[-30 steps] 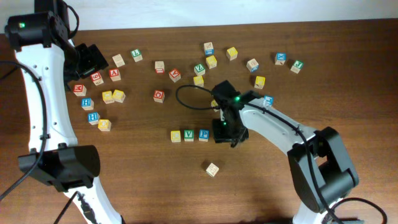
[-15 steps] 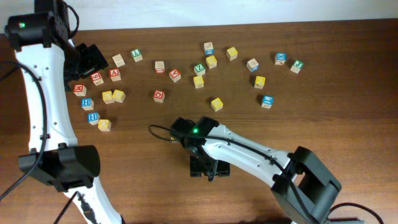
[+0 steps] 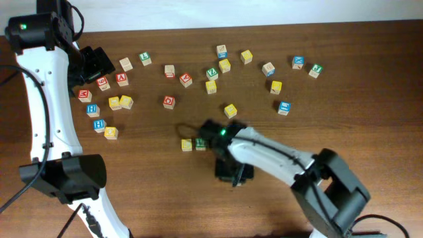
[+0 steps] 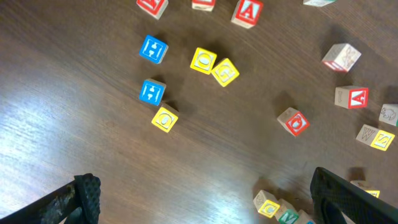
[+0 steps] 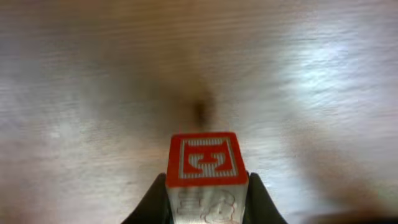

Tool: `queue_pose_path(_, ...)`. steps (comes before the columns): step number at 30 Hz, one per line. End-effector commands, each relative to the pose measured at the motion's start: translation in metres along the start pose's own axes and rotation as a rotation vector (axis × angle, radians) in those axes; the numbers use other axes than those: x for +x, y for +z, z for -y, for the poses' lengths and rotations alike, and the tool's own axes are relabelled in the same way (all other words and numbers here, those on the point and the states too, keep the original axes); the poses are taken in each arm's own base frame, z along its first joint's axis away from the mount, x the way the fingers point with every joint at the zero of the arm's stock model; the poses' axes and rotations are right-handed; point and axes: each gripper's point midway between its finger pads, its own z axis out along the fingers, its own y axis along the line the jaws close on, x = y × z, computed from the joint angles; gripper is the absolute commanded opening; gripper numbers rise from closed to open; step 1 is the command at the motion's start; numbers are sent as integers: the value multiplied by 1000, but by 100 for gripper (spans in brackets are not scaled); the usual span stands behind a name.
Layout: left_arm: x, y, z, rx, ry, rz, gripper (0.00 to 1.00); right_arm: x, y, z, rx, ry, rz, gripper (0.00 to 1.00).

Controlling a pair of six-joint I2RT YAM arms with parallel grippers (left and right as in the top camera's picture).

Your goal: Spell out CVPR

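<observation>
A yellow C block [image 3: 187, 144] and a green V block [image 3: 200, 143] stand side by side mid-table; whatever stands to their right is hidden under my right arm. They also show at the bottom edge of the left wrist view, C [image 4: 268, 208] and V [image 4: 287, 216]. My right gripper [image 3: 234, 173] is just in front and right of that row, shut on a wooden block with a red-framed face [image 5: 205, 160], held just above the bare table. I cannot read its letter. My left gripper [image 3: 99, 63] is open and empty, high over the back left [image 4: 211, 202].
Several loose letter blocks lie across the back of the table, among them a red one [image 3: 169, 102], a yellow one [image 3: 230, 110] and a blue one [image 3: 283, 107]. A cluster of blue, yellow and red blocks [image 3: 120, 102] sits at the left near my left arm.
My right arm swung from beside the row to the loose block at the front, closed on it, and now holds it slightly right of where it lay. The left arm has not moved.
</observation>
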Motion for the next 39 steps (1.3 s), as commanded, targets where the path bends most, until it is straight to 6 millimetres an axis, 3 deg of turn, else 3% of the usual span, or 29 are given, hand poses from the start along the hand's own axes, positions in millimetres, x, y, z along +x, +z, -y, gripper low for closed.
queue_pose_path(1,-1,-3,-2,-3,-15,11,99,-48,-74,24,-102,-77,95,14)
queue_pose_path(3,-1,-3,-2,-3,-16,11,99,-96,-113,53,-171,-54,199,15)
queue_pose_path(5,-1,-3,-2,-3,-15,11,99,-146,-125,88,-216,-14,322,15)
queue_pose_path(6,-1,-3,-2,-3,-15,11,99,-181,-125,111,-224,18,416,16)
queue_pose_path(9,-1,-3,0,-2,-11,11,99,-236,-123,163,-181,143,560,19)
queue_pose_path(11,-1,-3,0,-2,-11,11,99,-255,-110,193,-158,218,573,20)
queue_pose_path(13,-1,-3,0,-2,-11,11,99,-263,-88,211,-145,262,538,20)
queue_pose_path(15,0,-3,1,-2,-9,11,99,-265,-63,213,-137,269,480,30)
queue_pose_path(17,0,-3,1,-2,-9,11,99,-265,-56,211,-138,268,462,38)
queue_pose_path(18,-2,-3,-2,-4,-16,12,99,-265,-56,210,-144,266,460,50)
queue_pose_path(19,-2,-3,-4,-4,-20,12,99,-261,-59,210,-145,265,444,51)
queue_pose_path(21,-2,-3,-4,-4,-20,12,99,-254,-88,200,-206,248,426,53)
queue_pose_path(22,-2,-3,-4,-4,-20,12,99,-239,-120,188,-265,226,401,56)
queue_pose_path(23,-2,-3,-4,-5,-20,12,99,-217,-140,174,-317,184,353,56)
queue_pose_path(24,-2,-3,-4,-4,-20,12,99,-182,-152,144,-410,57,266,57)
queue_pose_path(25,-2,-3,-4,-4,-20,12,99,-162,-150,125,-426,-8,199,59)
queue_pose_path(27,-2,-3,-4,-4,-20,12,99,-131,-128,80,-384,-139,106,71)
queue_pose_path(28,-2,-3,-4,-4,-20,12,99,-121,-117,62,-363,-174,80,72)
queue_pose_path(30,-2,-3,-4,-4,-20,12,99,-115,-100,43,-301,-150,83,66)
queue_pose_path(31,-2,-3,-4,-4,-20,12,99,-109,-97,34,-297,-179,82,37)
queue_pose_path(32,-2,-3,-4,-5,-20,12,99,-111,-98,32,-301,-174,89,17)
queue_pose_path(33,-2,-3,-4,-4,-20,12,99,-120,-103,35,-319,-123,115,12)
queue_pose_path(34,-2,-3,-4,-4,-19,12,99,-129,-120,44,-347,-82,162,5)
queue_pose_path(37,-2,-3,-4,-4,-19,12,99,-126,-179,77,-349,-32,361,10)
queue_pose_path(39,-2,-3,-3,-4,-19,13,99,-120,-224,114,-286,34,554,19)
